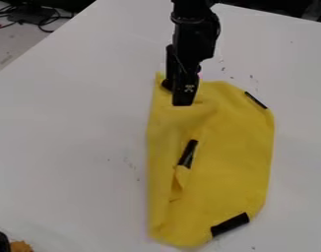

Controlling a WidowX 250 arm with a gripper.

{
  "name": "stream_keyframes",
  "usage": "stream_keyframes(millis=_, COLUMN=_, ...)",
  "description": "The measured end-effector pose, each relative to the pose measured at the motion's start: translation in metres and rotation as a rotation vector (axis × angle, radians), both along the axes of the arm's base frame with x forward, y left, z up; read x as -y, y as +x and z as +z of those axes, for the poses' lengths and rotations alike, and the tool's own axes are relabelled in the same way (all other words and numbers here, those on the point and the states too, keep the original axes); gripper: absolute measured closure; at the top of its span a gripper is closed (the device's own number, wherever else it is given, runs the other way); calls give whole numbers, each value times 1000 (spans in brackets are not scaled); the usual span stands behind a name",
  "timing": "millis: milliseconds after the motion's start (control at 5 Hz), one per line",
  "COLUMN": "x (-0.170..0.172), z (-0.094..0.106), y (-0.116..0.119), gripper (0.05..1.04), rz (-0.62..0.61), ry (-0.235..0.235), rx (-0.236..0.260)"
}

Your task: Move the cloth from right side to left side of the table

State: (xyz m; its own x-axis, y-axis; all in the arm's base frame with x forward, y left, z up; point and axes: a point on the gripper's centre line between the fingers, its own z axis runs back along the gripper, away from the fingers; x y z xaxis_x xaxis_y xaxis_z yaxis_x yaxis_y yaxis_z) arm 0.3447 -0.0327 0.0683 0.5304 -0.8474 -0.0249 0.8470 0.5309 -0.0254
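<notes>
flat white table (71,138); under my black claw (176,95), one end of the creased yellow cloth (229,152), likely for dragging; the claw's opening i can't tell.

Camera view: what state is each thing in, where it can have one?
Yellow cloth: spread out, creased, wrinkled near its middle strip.
Hand: pointing down at the cloth's far edge.
Table: marked with small dark specks.
Dark cables: loosely looped.

Wht table (71,123) — blk cables (54,20) beyond, upper L
</notes>
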Motion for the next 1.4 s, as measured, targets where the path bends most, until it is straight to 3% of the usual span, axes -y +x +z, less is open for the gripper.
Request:
stream_keyframes(millis=200, x=4, z=15, y=-6, gripper=85, rz=26, ry=-29, rx=-4)
stream_keyframes(millis=400, x=3, z=28, y=-10, gripper=85, rz=67, ry=-26, rx=2)
stream_keyframes(millis=800, x=-37, z=33, y=-21, gripper=85, rz=569, ry=31, rx=-11)
stream_keyframes(millis=1000, x=-62, z=41, y=-26, gripper=85, rz=751, ry=67, rx=13)
stream_keyframes(millis=1400, x=-130, z=36, y=-58, gripper=85, rz=990, ry=56, rx=22)
